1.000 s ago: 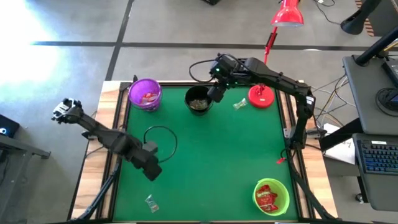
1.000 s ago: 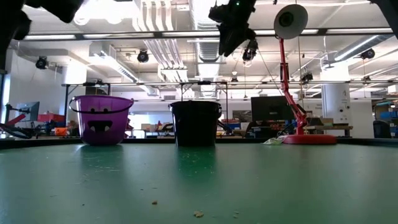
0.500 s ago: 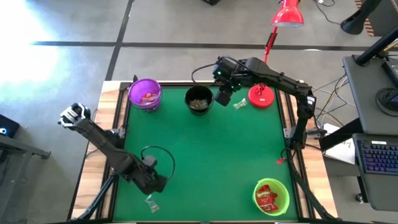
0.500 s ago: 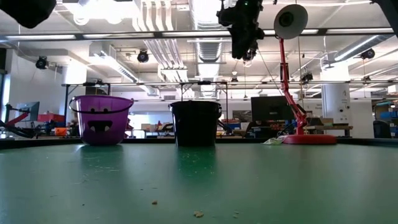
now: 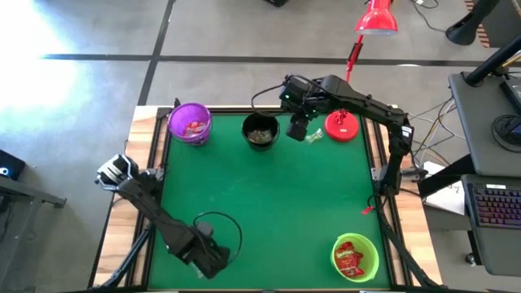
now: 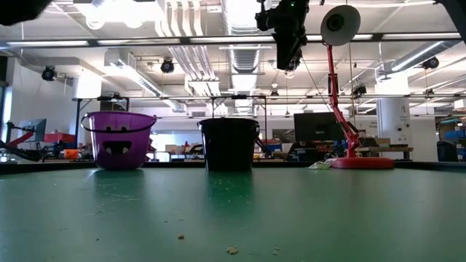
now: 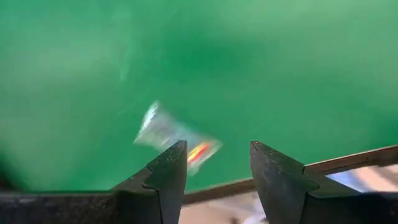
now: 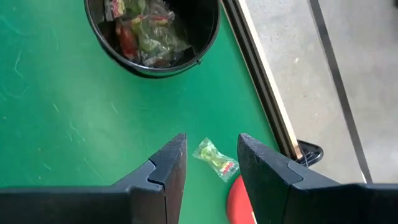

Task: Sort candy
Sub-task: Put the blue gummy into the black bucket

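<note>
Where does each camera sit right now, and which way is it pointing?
High view: overhead, straight down on the green table mat; both arms show.
Low view: table height, level toward the purple bucket and black bucket; right gripper hangs above.
Left wrist view: down past open left gripper at a clear-wrapped candy.
Right wrist view: down past open right gripper at a green-wrapped candy.
Shared: the black bucket appears in high, low and right wrist views.

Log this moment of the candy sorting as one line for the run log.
left end effector: open, over clear-wrapped candy near table edge | right end effector: open, above green-wrapped candy beside black bowl | nothing held
</note>
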You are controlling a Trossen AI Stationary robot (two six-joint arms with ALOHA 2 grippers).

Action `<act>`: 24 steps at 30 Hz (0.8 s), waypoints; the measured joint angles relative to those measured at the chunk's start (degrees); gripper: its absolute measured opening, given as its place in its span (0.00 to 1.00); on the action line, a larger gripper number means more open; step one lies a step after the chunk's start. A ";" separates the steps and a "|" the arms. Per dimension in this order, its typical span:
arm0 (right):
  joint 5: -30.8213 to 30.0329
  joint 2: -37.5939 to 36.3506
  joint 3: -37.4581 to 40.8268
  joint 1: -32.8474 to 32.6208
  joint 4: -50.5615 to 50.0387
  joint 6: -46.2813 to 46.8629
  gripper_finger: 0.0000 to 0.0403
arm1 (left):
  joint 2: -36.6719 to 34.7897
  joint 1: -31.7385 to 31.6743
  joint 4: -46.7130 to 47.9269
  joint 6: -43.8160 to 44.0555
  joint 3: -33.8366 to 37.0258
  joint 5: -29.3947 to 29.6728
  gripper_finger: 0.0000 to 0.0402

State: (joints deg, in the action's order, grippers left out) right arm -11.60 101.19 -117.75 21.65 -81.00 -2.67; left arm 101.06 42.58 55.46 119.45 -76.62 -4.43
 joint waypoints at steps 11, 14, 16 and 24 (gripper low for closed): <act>0.00 -0.80 0.00 -0.02 -5.31 -0.38 0.33 | 5.53 3.47 14.04 3.64 -10.03 -8.61 0.39; 0.01 -0.88 0.00 -0.02 -5.86 -0.37 0.33 | 5.60 4.27 13.49 8.72 -9.72 -8.53 0.39; 0.01 -0.98 0.00 -0.02 -5.85 -0.10 0.33 | 5.76 4.89 11.43 14.59 -8.92 -8.60 0.39; 0.00 -0.98 0.00 -0.02 -5.69 -0.36 0.33 | 10.41 5.32 0.59 19.53 -7.50 -2.14 0.39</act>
State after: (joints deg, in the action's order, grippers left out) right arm -11.60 100.20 -117.75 21.63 -86.70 -3.03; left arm 111.47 47.90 56.05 138.97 -84.12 -6.57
